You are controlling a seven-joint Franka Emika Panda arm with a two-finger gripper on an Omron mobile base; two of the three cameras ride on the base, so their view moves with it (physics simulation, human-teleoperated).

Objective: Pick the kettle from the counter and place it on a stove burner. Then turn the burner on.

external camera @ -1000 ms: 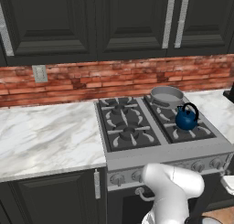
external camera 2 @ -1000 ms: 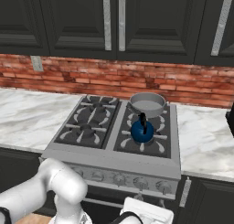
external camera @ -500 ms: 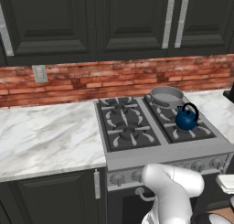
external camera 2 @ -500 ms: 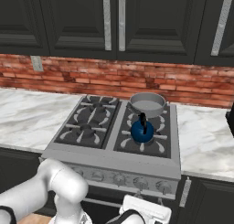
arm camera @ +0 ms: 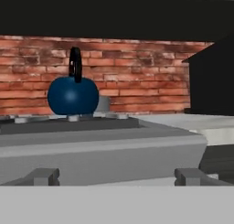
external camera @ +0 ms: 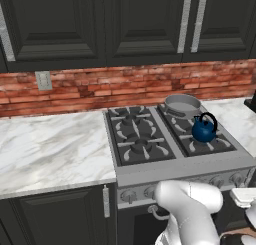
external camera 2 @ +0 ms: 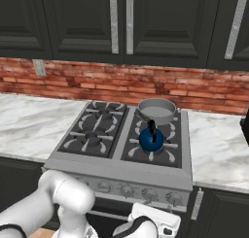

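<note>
Dark cabinets (external camera: 125, 24) run along the top of the wall, with a red brick backsplash (external camera: 100, 86) beneath them. Below that, the white marble table (external camera: 50, 149) stretches to the left of the grey steel cooktop (external camera 2: 121, 159) and carries on past its right side. The white arm (external camera: 187, 214) sits low in front of the stove, below the row of knobs (external camera 2: 146, 193) on the front panel.

On the cooktop, black grates cover the burners. A grey metal pan (external camera 2: 156, 110) stands on the rear right burner. The kettle (external camera 2: 151, 139), round and glossy blue with a thin black arched handle, stands upright on the front right stove burner (external camera 2: 151, 152), just in front of the pan; from these angles I cannot tell whether the two touch. In the left base view the kettle (external camera: 204, 130) shows at the right half of the cooktop, close to the pan (external camera: 182, 105).

The hand view looks level across the stove's front edge: the kettle (arm camera: 73, 95) rises above the grate at the left, brick behind it, and a dark shape stands on the table at the right. The gripper (arm camera: 118, 176) is spread wide, its two finger tips far apart and holding nothing, well short of the kettle.
</note>
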